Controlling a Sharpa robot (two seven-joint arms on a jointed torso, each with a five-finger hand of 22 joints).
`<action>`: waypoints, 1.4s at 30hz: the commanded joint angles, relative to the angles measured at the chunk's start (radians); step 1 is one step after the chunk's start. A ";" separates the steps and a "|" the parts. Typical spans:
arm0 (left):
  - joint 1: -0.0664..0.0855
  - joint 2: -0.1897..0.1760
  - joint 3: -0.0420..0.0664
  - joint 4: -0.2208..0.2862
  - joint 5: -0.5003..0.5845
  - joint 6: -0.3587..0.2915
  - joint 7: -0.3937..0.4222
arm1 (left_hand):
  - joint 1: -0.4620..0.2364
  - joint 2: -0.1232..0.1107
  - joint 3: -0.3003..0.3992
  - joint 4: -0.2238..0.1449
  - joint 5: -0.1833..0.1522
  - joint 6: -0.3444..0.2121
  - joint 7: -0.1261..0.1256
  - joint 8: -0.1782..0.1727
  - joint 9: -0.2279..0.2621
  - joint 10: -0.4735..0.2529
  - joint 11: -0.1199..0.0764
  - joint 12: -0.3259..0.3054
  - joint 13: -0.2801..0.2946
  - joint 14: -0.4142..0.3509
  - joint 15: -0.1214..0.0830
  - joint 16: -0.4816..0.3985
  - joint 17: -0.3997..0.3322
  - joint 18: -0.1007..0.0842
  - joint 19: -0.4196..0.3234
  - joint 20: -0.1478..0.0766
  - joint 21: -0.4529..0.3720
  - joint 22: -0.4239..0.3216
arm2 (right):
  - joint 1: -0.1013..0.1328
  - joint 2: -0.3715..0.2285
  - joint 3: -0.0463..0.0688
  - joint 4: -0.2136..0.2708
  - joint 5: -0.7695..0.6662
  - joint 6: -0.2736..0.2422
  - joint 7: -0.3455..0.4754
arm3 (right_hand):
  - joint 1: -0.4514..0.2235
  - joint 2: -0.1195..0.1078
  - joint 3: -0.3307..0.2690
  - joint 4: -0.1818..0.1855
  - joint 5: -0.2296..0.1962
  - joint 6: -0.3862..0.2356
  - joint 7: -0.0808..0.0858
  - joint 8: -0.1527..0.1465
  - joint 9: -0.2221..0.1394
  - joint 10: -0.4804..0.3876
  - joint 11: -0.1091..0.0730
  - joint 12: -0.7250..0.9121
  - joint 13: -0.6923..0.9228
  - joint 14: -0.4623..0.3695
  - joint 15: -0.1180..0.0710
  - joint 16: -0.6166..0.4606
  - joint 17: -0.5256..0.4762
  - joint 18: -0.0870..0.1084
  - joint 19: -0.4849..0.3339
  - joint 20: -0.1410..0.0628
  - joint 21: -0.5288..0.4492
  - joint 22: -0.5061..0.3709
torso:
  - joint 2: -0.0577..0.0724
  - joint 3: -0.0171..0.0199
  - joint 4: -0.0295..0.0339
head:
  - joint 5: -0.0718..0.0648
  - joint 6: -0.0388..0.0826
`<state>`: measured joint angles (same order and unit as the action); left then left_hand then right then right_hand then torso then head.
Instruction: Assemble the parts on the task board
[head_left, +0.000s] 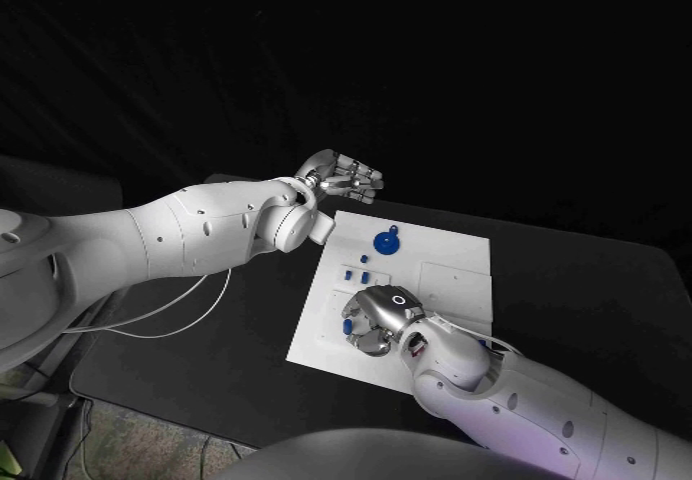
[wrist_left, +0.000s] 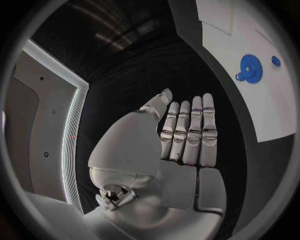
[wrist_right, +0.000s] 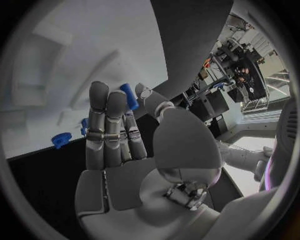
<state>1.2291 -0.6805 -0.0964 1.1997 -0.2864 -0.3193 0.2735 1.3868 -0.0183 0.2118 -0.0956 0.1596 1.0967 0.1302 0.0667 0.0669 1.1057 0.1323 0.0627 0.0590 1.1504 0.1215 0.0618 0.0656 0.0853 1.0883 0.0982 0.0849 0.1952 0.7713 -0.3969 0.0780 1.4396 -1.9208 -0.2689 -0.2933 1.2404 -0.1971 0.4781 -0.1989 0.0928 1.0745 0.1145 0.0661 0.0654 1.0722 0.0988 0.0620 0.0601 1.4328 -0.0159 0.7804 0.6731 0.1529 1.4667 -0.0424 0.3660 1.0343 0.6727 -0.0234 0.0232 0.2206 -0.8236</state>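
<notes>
Right now the right hand (head_left: 378, 318) hovers low over the near left part of the white board (head_left: 450, 290), fingers extended beside a small blue peg (wrist_right: 129, 95), holding nothing. A blue gear (head_left: 387, 241) sits farther back. The left hand (head_left: 340, 177) waits off the board's far corner, fingers together and empty. Next move, likely: drawing away from the peg.

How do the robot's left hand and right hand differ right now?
The left hand hovers past the far edge of the task board, over black table; the right hand is over the board's near part, beside small blue parts. The left hand's fingers lie straight together, holding nothing. Both are silver.
</notes>
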 joint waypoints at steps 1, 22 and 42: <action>0.001 0.000 0.001 0.001 0.004 0.013 0.002 | -0.003 0.001 -0.006 0.000 -0.006 -0.007 0.001 -0.003 -0.001 -0.006 0.002 -0.003 -0.001 -0.006 -0.001 -0.001 0.000 0.017 0.002 0.006 -0.007 -0.002 | -0.001 -0.002 0.000 0.006 0.016 -0.055 0.009 | 0.025 -0.009 -0.025 0.012 -0.006 -0.023 -0.004 -0.003 -0.001 -0.035 0.007 0.006 -0.001 -0.005 0.006 0.005 -0.005 0.020 0.037 0.009 -0.008 -0.010 | 0.000 0.0000 0.0004 | -0.001 0.000; 0.000 -0.019 0.000 0.003 0.010 0.004 0.014 | -0.004 0.001 -0.008 0.001 -0.005 -0.010 0.001 -0.003 -0.001 -0.002 0.001 -0.003 -0.001 0.001 -0.003 -0.001 0.000 0.018 0.007 0.004 -0.004 -0.006 | -0.003 -0.192 0.080 0.100 0.195 -0.134 0.082 | -0.066 0.010 0.062 0.071 0.002 -0.012 0.008 -0.003 0.000 0.143 -0.031 0.000 0.000 0.013 -0.014 0.013 -0.021 0.000 0.039 -0.009 0.036 -0.049 | -0.006 0.0032 -0.0077 | -0.042 0.025; -0.052 -0.048 -0.001 -0.010 0.056 0.046 0.087 | -0.040 -0.010 -0.034 0.034 -0.012 -0.024 -0.001 -0.003 -0.001 0.036 -0.015 -0.004 -0.001 0.051 -0.019 0.001 0.003 0.010 0.030 -0.007 0.011 -0.003 | -0.002 -0.432 0.215 0.124 0.640 0.215 -0.131 | -0.128 0.098 -0.142 0.189 -0.043 0.108 -0.063 0.000 0.070 0.261 -0.142 0.744 0.873 0.008 -0.089 0.123 0.105 -0.079 0.044 -0.088 0.187 0.019 | -0.056 0.0231 -0.0204 | -0.137 0.039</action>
<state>1.1791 -0.7287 -0.0977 1.1893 -0.2527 -0.2998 0.3183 1.3527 -0.0256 0.1796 -0.0613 0.1430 1.0800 0.1281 0.0667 0.0668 1.1398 0.1176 0.0627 0.0590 1.1957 0.1016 0.0618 0.0675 0.0848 1.1107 0.0910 0.0925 0.1933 0.7696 -0.8272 0.2927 1.5594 -1.3657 -0.1697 -0.3266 1.1176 -0.1007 0.3362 -0.0157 0.0504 1.1770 0.0499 0.0658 0.1349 1.3381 -0.0444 0.7968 0.9199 1.4465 -0.1061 0.9069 0.7814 0.0843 1.4632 -0.1254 0.5500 1.0521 0.6293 -0.0035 0.0047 0.0940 -0.7822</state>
